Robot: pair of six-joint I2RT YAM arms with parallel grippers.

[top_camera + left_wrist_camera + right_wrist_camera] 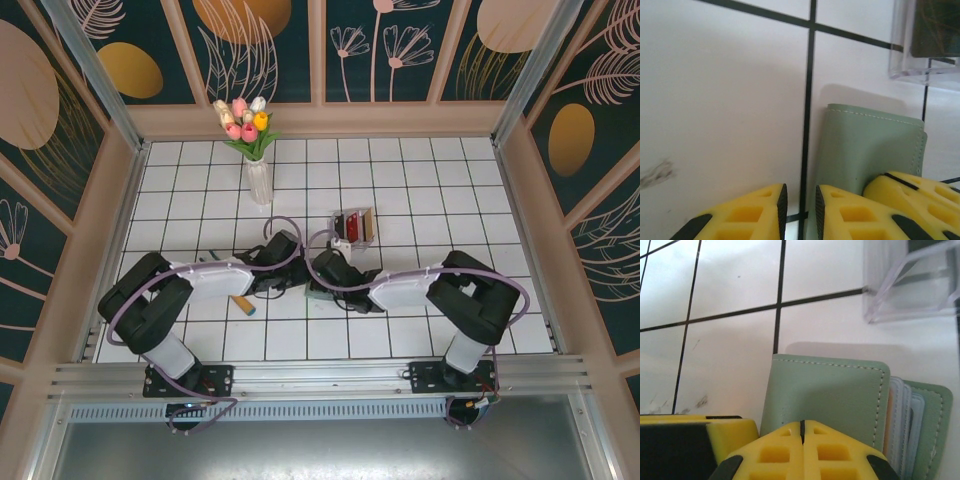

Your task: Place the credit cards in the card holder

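The sage-green card holder [825,395] lies half folded on the white tiles between my two grippers. Edges of plastic sleeves [899,420], pale blue with one tan strip, stick out between its upper flap and its lower flap [936,430] on the right. My right gripper [801,422] is shut, its tips resting on the upper flap. At the card holder's [865,150] left edge, my left gripper [799,192] stands slightly open over a grout line, nothing between its pads. A right finger [920,197] lies just beside it. Both grippers [300,274] meet at mid-table.
A clear plastic box [355,228] with red contents stands just behind the card holder, close to both grippers [925,45] [910,285]. A white vase of tulips [258,170] is at the back left. A small tan-orange object [243,302] lies under the left arm.
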